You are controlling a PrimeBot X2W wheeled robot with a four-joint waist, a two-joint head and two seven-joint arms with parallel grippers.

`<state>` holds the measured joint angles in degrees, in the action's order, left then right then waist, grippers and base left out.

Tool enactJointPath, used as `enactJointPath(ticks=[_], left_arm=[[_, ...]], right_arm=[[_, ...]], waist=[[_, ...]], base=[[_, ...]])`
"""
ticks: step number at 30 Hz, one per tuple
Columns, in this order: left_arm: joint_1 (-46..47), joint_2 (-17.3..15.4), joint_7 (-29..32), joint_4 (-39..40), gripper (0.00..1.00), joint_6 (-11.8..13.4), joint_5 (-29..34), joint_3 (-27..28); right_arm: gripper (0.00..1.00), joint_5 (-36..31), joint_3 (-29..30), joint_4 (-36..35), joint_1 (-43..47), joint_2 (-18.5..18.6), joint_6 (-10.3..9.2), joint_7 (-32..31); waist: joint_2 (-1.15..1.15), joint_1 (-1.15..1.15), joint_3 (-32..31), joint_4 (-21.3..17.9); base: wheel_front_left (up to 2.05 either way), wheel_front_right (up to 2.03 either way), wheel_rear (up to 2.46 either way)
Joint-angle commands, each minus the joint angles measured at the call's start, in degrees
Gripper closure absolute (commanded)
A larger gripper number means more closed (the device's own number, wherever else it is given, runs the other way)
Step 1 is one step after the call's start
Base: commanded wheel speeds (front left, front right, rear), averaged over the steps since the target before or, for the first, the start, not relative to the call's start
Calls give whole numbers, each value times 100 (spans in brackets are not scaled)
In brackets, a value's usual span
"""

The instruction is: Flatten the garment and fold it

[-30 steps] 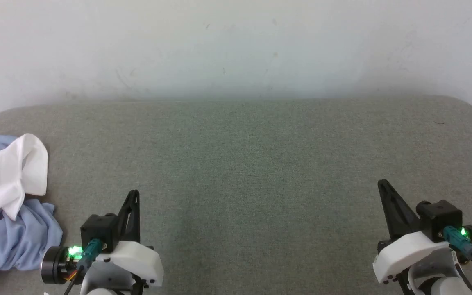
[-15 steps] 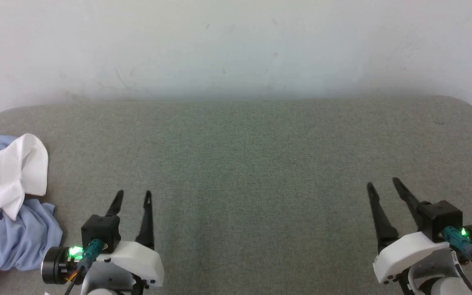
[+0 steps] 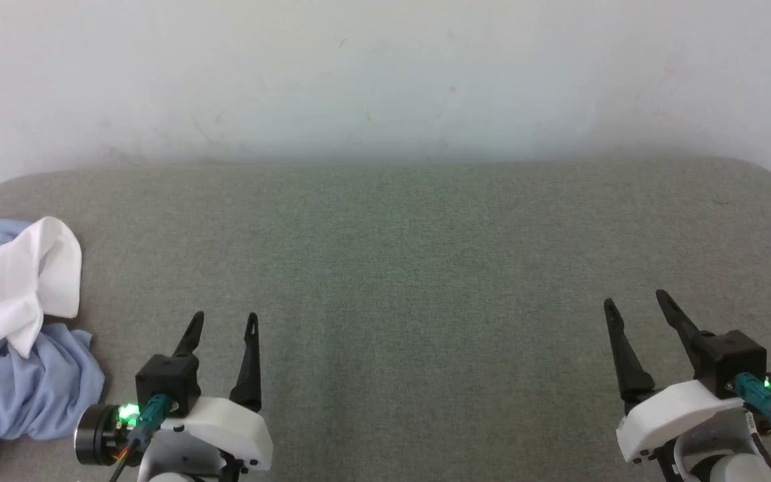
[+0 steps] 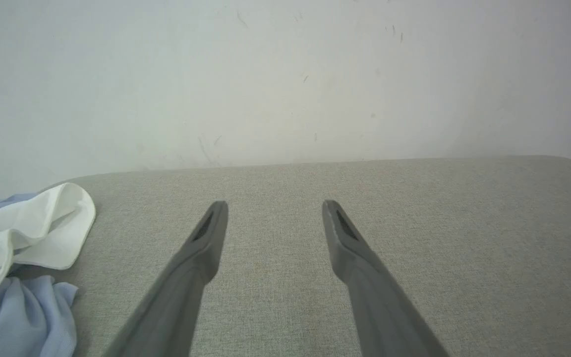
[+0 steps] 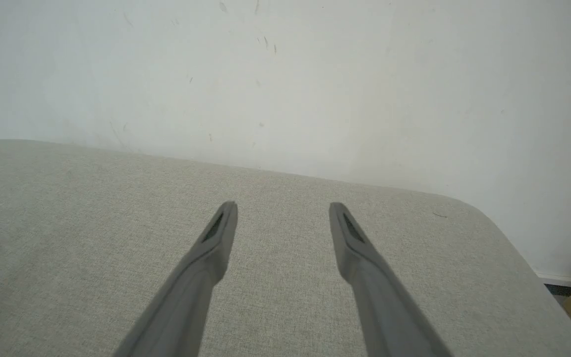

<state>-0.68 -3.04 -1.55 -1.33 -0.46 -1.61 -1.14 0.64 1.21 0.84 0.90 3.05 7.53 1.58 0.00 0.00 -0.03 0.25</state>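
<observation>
Near edge: I see left end effector (image 3: pixel 225 316) and right end effector (image 3: pixel 634 298) well above the desk (image 3: pixel 412 268), fingers pointing far, both wide open, empty; garment (image 3: pixel 17 395) crumpled at left edge, untouched.

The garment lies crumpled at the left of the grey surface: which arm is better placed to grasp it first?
Probably the left. The left hand is open and empty beside the garment; the right hand, also open, stands at the far opposite side.
</observation>
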Motion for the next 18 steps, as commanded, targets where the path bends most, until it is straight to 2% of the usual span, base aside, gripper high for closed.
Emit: enactJointPath(ticks=[1,18], left_arm=[[92,2,-51,-29,0,-29,-45,-23],[177,4,-254,-44,0,-72,-245,31]], right_arm=[[0,58,22,21,10,-3,-1,50],[0,90,84,-47,28,-6,-1,222]], waist=[[0,0,-1,12],[0,0,14,470]], base=[[0,0,0],[0,0,0]])
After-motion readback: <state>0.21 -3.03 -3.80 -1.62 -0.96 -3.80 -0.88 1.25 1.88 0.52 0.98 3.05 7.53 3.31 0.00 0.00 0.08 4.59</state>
